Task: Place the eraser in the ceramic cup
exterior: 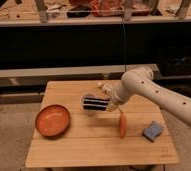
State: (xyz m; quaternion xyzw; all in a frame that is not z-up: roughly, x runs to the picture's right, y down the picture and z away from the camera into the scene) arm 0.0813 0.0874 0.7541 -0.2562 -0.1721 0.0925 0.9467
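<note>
White arm (164, 97) enters from right, rises up-left to rounded elbow (137, 79), then forearm bends down-left. Gripper (109, 103) at forearm's end, below and left of elbow, pointing mostly down, fingers clamped on eraser (96, 104), held level.
</note>
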